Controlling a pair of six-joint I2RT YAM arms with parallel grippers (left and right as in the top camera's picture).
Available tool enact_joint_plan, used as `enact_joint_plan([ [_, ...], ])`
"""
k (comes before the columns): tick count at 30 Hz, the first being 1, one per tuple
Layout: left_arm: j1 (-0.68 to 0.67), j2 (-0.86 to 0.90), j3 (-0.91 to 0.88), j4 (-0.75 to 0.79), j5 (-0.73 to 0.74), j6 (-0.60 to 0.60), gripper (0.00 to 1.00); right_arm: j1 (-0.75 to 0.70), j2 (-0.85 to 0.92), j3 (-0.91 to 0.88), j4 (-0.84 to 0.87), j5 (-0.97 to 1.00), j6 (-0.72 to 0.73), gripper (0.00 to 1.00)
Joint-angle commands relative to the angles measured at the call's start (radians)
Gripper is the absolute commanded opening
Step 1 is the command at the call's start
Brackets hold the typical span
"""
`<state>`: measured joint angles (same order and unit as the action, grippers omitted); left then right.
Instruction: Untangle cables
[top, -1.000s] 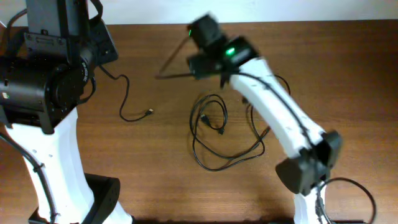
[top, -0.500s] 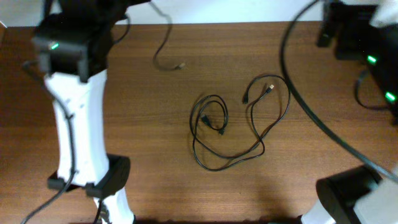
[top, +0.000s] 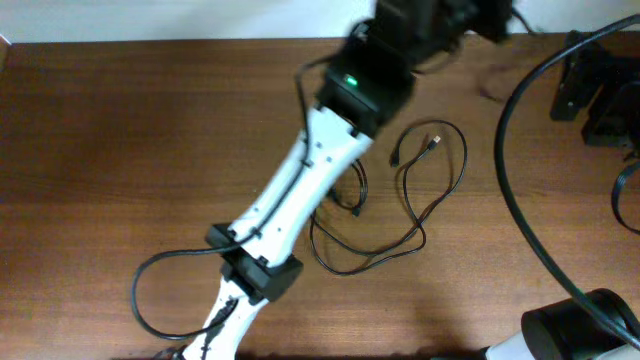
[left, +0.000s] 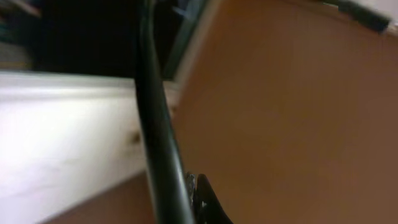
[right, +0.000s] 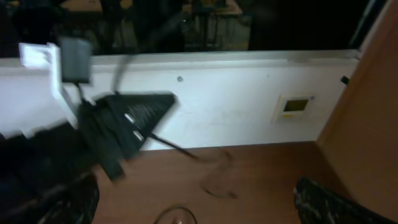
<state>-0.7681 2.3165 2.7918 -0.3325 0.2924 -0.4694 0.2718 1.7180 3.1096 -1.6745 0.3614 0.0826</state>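
Observation:
A tangle of thin black cables (top: 345, 195) lies mid-table. One loop (top: 445, 165) runs out to the right, with two small plug ends (top: 432, 143) near its top. My left arm reaches across to the back right. Its blurred left gripper (top: 485, 20) seems shut on a separate thin cable (top: 490, 88) that trails onto the table. The right wrist view shows this gripper (right: 134, 124) and its cable (right: 217, 183). In the left wrist view only a fingertip (left: 200, 199) shows. My right gripper (right: 193, 208) is open and empty above the far right of the table.
A thick black robot wire (top: 515, 190) arcs over the right side of the table from the right arm's base (top: 585, 325). The left arm's white link (top: 300, 190) lies diagonally over the tangle's left part. A white wall (right: 236, 106) borders the table's back edge.
My left arm has swung from the far left across to the back right, carrying the separate cable with it. The right arm left the table's centre and stays at the right edge.

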Motion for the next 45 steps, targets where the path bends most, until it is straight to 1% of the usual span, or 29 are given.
enact_joint_plan([
  [1,-0.050,0.034,0.010,0.011,0.029,-0.041,0.00,-0.006,-0.012,0.002,-0.002,0.040,0.004,0.99],
  [2,-0.057,0.039,0.010,0.004,0.026,-0.042,0.25,-0.006,-0.012,0.002,-0.010,0.040,0.003,0.99],
  [3,-0.056,0.040,0.010,-0.002,0.021,-0.041,0.80,-0.006,-0.013,0.002,-0.017,0.041,0.003,0.99],
  [4,-0.046,0.040,0.010,-0.007,0.014,-0.040,0.99,-0.006,-0.015,0.002,-0.019,0.041,0.003,0.99],
  [10,0.042,0.016,0.011,-0.032,0.036,-0.038,0.99,-0.006,-0.024,0.002,-0.021,0.043,0.003,0.99],
  [12,0.070,-0.010,0.011,-0.067,0.053,-0.037,0.99,-0.006,-0.023,0.002,-0.021,0.043,0.003,0.99],
  [14,0.072,-0.032,0.011,-0.099,0.052,-0.003,0.99,-0.006,-0.023,0.002,-0.021,0.043,0.003,0.99],
  [15,0.072,-0.053,0.011,-0.128,0.035,0.044,0.99,-0.006,-0.023,0.002,-0.022,0.043,0.003,0.99],
  [18,0.072,-0.155,0.011,-0.282,-0.189,0.164,0.99,-0.006,-0.023,-0.031,-0.018,0.039,0.004,0.99],
  [19,0.073,-0.203,0.011,-0.350,-0.298,0.204,0.99,-0.006,-0.023,-0.067,-0.008,0.035,0.004,0.99],
  [21,0.074,-0.277,0.011,-0.462,-0.475,0.265,0.99,-0.006,-0.023,-0.148,0.018,0.036,0.004,0.99],
  [22,0.074,-0.305,0.011,-0.506,-0.549,0.282,0.99,-0.006,-0.023,-0.218,0.041,0.035,0.004,0.99],
  [24,0.074,-0.377,0.011,-0.629,-0.706,0.290,0.99,-0.006,-0.016,-0.355,0.087,0.031,0.004,0.99],
  [26,0.074,-0.414,0.011,-0.715,-0.769,0.293,0.99,-0.006,0.003,-0.471,0.125,0.024,0.002,0.99],
  [28,0.077,-0.431,0.011,-0.776,-0.820,0.293,0.99,-0.006,0.035,-0.575,0.159,0.018,-0.041,0.99],
  [29,0.080,-0.435,0.011,-0.808,-0.861,0.293,0.99,-0.006,0.062,-0.634,0.180,0.006,-0.072,0.99],
  [31,0.085,-0.438,0.011,-0.873,-0.975,0.292,0.99,-0.006,0.116,-0.726,0.231,-0.012,-0.071,0.99],
  [33,0.101,-0.438,0.011,-0.933,-1.062,0.292,0.99,-0.006,0.177,-0.788,0.286,-0.090,-0.068,0.99],
  [35,0.130,-0.438,0.011,-0.964,-1.072,0.291,0.99,-0.006,0.236,-0.816,0.337,-0.132,-0.068,0.99],
  [37,0.166,-0.438,0.011,-0.945,-1.071,0.291,0.99,-0.006,0.288,-0.817,0.371,-0.134,-0.068,0.99],
  [40,0.223,-0.438,0.011,-0.771,-1.068,0.293,0.99,-0.006,0.330,-0.817,0.401,-0.145,-0.067,0.99],
  [41,0.239,-0.438,0.011,-0.729,-1.057,0.322,0.99,-0.006,0.331,-0.817,0.402,-0.149,-0.066,0.99],
  [42,0.256,-0.438,0.008,-0.723,-1.035,0.357,0.99,-0.006,0.331,-0.817,0.404,-0.148,-0.063,0.99],
  [44,0.324,-0.454,-0.039,-0.814,-0.981,0.351,0.99,-0.012,0.330,-0.817,0.415,-0.148,-0.055,0.99],
  [45,0.354,-0.471,-0.087,-0.816,-0.975,0.350,0.99,-0.019,0.331,-0.817,0.419,-0.148,-0.048,0.99],
])
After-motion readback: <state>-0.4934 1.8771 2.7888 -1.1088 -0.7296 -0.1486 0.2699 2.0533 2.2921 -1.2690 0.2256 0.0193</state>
